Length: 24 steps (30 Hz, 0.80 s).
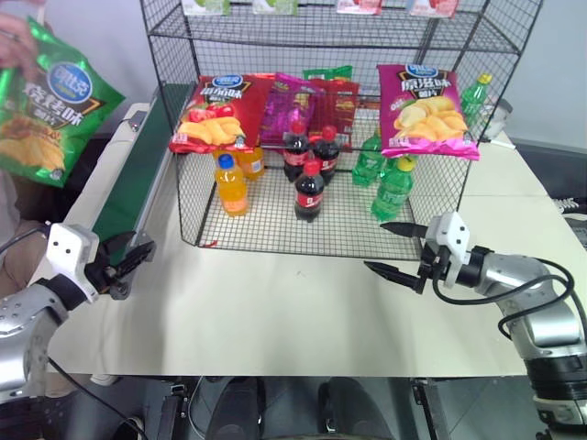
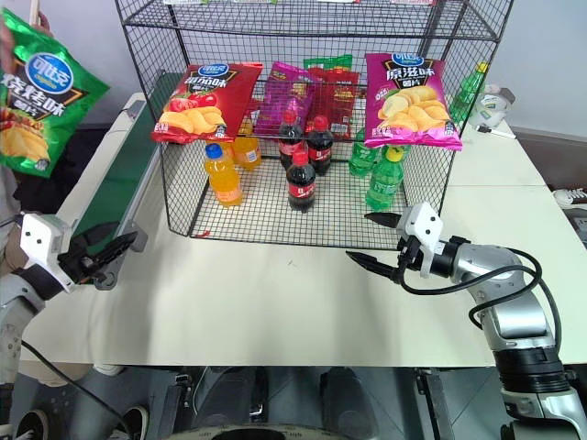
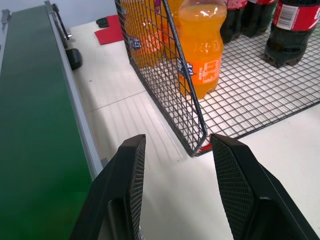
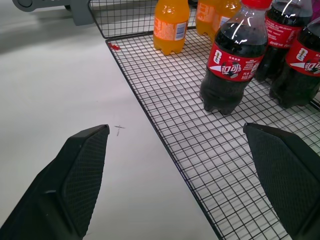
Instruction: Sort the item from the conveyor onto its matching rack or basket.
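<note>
A person's hand [image 1: 13, 48] holds the item, a glossy green chip bag [image 1: 50, 101], in the air at the far left, above and beside the conveyor [image 1: 138, 188]. The conveyor's dark-green belt [image 3: 35, 125] runs along the table's left side and carries nothing. The rack [image 1: 330, 37], a tall black wire-grid shelf, stands at the middle back. My left gripper [image 1: 136, 269] hovers by the conveyor's near end, open and holding nothing. My right gripper [image 1: 373, 246] is wide open and holding nothing, in front of the rack's right corner.
On the rack's tiers lie a red chip bag [image 1: 215, 115] and a magenta chip bag [image 1: 426, 110]. Below them stand an orange bottle [image 1: 231, 183], cola bottles [image 1: 310, 188] and green bottles [image 1: 393, 188]. The white table [image 1: 275, 312] spreads between my grippers.
</note>
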Motion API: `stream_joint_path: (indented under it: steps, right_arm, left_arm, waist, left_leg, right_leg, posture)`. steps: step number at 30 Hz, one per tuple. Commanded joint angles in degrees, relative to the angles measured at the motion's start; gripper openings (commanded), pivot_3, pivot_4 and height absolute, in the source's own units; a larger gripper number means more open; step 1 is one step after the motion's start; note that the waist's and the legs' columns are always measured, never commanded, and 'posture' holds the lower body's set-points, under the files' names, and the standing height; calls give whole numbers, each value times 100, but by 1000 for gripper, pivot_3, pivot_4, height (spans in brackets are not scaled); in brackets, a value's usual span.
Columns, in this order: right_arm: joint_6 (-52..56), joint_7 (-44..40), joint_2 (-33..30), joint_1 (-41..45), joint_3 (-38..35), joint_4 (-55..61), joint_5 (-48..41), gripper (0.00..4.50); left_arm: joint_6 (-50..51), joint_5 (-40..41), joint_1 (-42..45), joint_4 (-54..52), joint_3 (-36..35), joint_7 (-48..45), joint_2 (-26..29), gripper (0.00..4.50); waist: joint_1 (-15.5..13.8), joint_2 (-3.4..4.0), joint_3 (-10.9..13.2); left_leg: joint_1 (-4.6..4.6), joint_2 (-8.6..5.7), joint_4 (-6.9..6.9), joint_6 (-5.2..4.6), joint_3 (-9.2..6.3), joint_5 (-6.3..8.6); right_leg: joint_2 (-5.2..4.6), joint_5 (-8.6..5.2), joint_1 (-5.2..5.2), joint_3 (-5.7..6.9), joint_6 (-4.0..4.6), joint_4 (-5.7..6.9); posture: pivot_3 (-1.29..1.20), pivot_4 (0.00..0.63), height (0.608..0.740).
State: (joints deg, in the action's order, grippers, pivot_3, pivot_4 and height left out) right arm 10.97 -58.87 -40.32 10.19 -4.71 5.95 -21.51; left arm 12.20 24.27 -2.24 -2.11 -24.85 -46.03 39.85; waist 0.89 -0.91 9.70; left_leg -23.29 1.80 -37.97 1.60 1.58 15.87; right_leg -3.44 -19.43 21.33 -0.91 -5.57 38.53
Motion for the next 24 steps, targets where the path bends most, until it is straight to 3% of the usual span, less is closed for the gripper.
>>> stream_joint_path:
  steps: [1, 18, 24]
  right_arm:
    - [-118, -6, 34, 38, -27, 83, -32, 4478]
    - [-246, -58, 42, 174, 100, -84, 40, 4478]
    - [-278, -113, 21, 174, 93, -133, 32, 4478]
  left_arm:
    - [-127, -31, 16, -19, -30, 2, 34, 2202]
    - [-260, -212, -8, 43, 5, 94, 100, 2202]
    - [143, -4, 22, -24, -73, 104, 142, 2202]
  waist:
    - [1, 0, 0]
    - [0, 0, 0]
    - [0, 0, 0]
  left_leg:
    - [0, 0, 0, 0, 0, 0]
    - [0, 0, -1, 0, 0, 0]
    - [0, 0, -2, 0, 0, 0]
  right_leg:
    - [0, 0, 0, 0, 0, 0]
    - [0, 0, 0, 0, 0, 1]
    - [0, 0, 0, 0, 0, 2]
  posture:
    - [0, 150, 739]
    - [0, 150, 739]
    - [0, 150, 739]
